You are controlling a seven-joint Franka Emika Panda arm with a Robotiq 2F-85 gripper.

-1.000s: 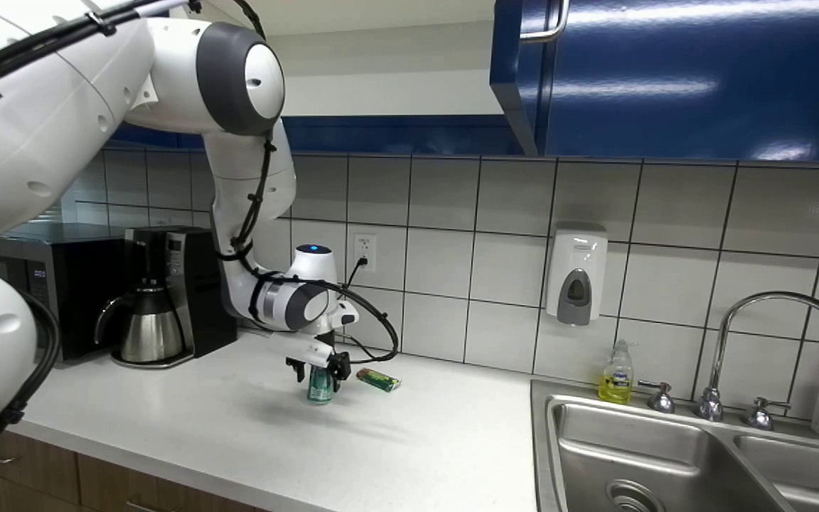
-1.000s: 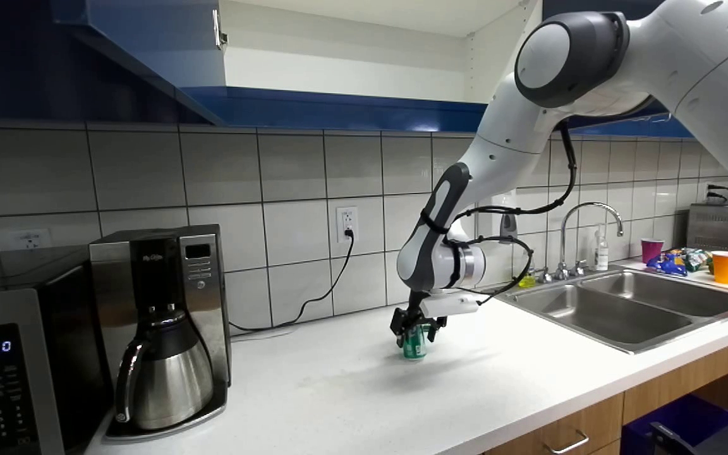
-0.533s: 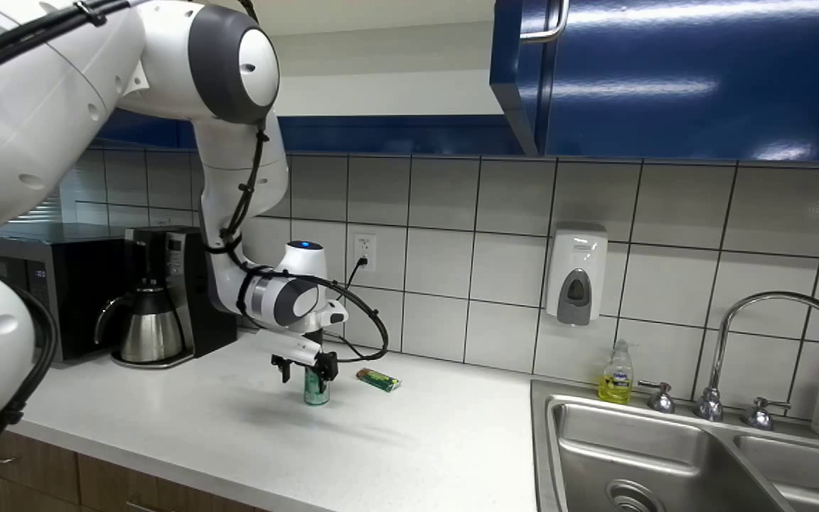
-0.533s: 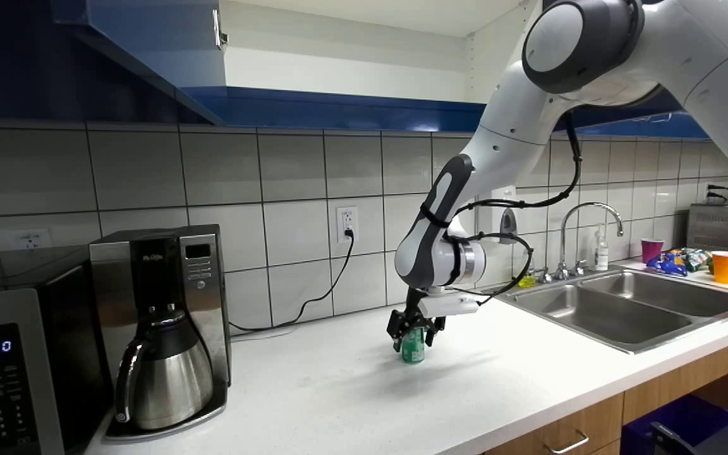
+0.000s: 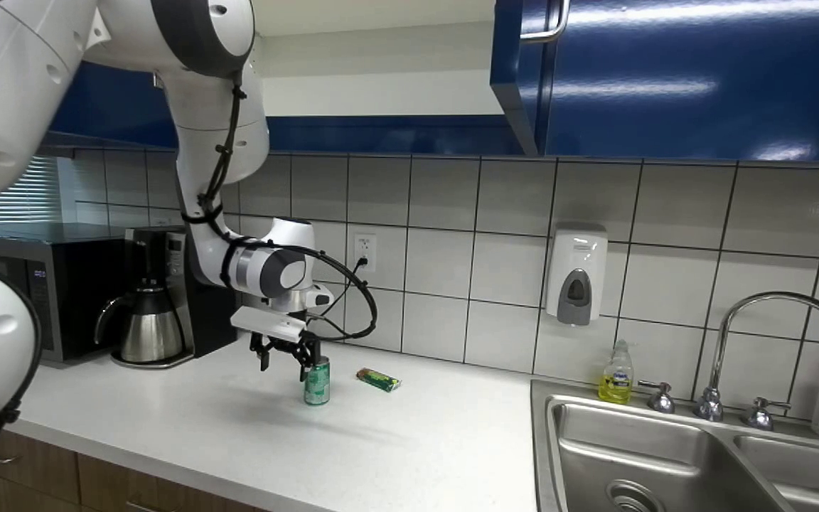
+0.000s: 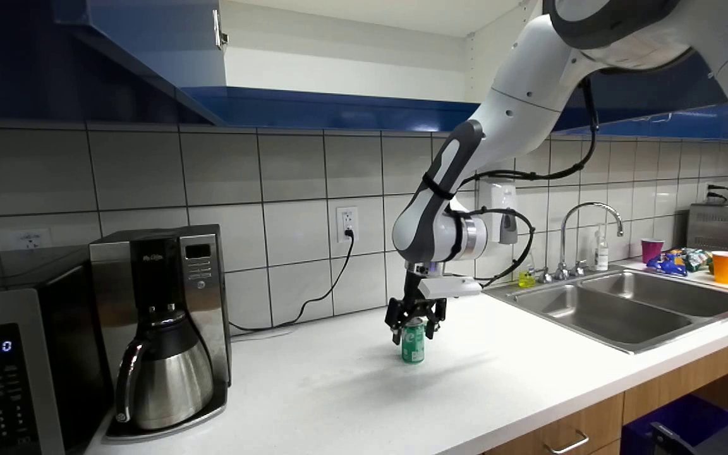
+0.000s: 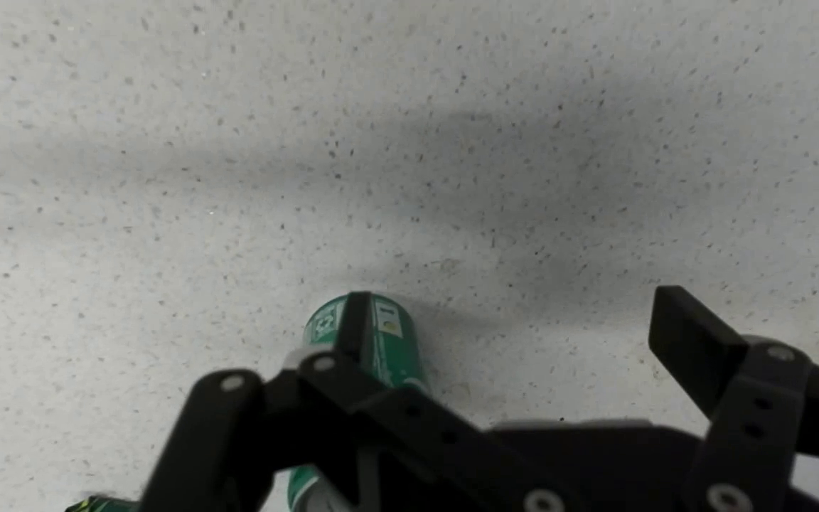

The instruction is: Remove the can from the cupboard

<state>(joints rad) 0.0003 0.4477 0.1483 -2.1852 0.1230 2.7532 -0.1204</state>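
Note:
The green can stands upright on the white counter; it also shows in an exterior view. My gripper is open and empty, above the counter and off to one side of the can. In an exterior view the gripper lines up with the can's top. In the wrist view the fingers are wide apart with bare counter between them. The left finger covers part of the can. The cupboard is open overhead, with its white interior partly visible in both exterior views.
A flat green packet lies near the can. A coffee maker and a microwave stand at one end of the counter. A sink with a faucet is at the other. An open blue door hangs overhead.
My gripper has risen and moved away from around the can, leftward in an exterior view. The can shifted very slightly early on and now stands still on the counter, more of it uncovered.

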